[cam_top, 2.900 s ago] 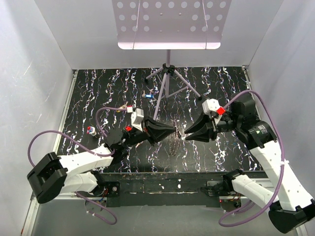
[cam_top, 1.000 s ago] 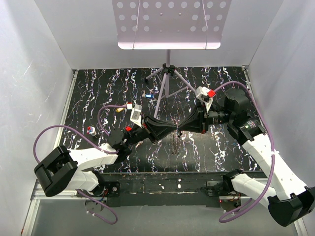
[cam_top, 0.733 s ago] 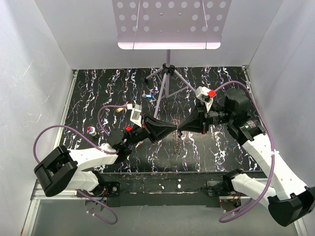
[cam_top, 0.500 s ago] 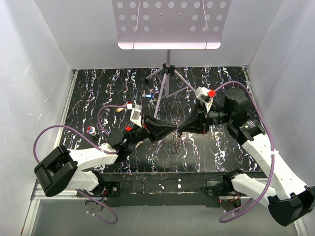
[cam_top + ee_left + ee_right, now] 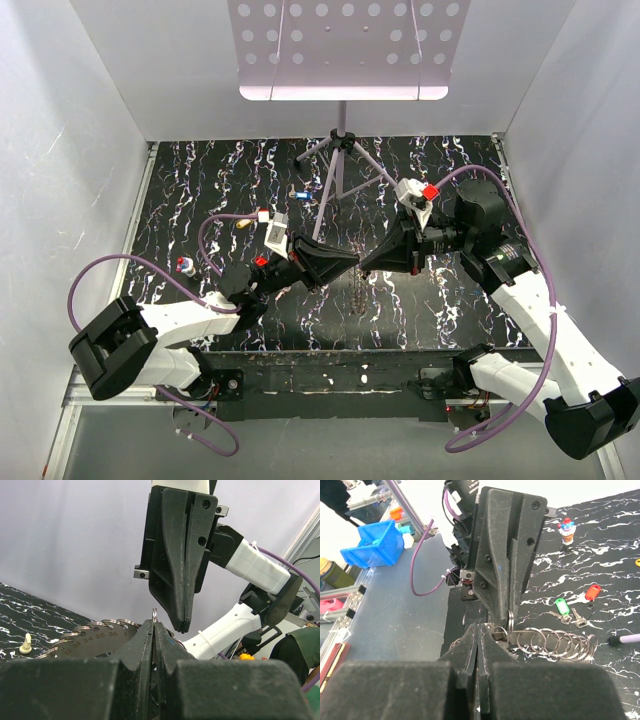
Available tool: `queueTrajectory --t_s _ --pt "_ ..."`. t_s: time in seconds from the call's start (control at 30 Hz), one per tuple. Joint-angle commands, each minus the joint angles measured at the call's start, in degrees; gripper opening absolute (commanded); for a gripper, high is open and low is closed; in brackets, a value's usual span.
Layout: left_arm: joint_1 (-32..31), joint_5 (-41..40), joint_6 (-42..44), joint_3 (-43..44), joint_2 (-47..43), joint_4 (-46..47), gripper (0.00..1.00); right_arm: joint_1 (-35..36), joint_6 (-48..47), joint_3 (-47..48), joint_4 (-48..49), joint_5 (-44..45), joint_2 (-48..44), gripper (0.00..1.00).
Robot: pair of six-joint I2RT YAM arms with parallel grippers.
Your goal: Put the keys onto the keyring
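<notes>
Black swirly table (image 5: pixel 200 190) lies under 2 arms meeting mid-air, the left gripper (image 5: pixel 154 630) squeezed shut on 1 thin loop of the keyring (image 5: pixel 95 641) so it hangs steady, the right gripper (image 5: pixel 183 625) also shut beside it, maybe pinching another loop, I cannot tell, while loose keys (image 5: pixel 562 605) wait below.

Both arms reach inward above the middle of the counter (image 5: pixel 200 180). The left gripper (image 5: pixel 351 262) and right gripper (image 5: pixel 367 266) meet tip to tip, jaws pressed together.
</notes>
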Motion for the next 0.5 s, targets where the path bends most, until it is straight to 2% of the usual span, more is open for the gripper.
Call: queueTrajectory --t_s 0.0,0.07,0.13,0.27,0.47 --pt "-0.02 -0.22 0.74 1.26 -3.2 11.11 0.0 0.2 -5.52 1.63 -1.88 -5.17 -0.59 0.07" --pt "0.16 -0.31 2.05 0.56 -4.61 9.35 0.0 -0.24 -11.05 2.78 -4.87 -4.82 -1.73 0.26" --pt "0.07 -0.23 3.46 0.29 -6.1 7.07 0.0 -0.68 -14.75 3.39 -7.34 -2.81 -2.79 0.35" --pt "0.07 1.35 5.22 0.38 -7.95 3.9 0.0 -1.29 -17.23 3.48 -8.49 -1.31 -2.97 0.38" --pt "0.16 2.5 5.57 0.47 -8.04 3.02 0.0 -1.47 -13.1 2.96 -0.5 -2.44 -3.06 0.39"
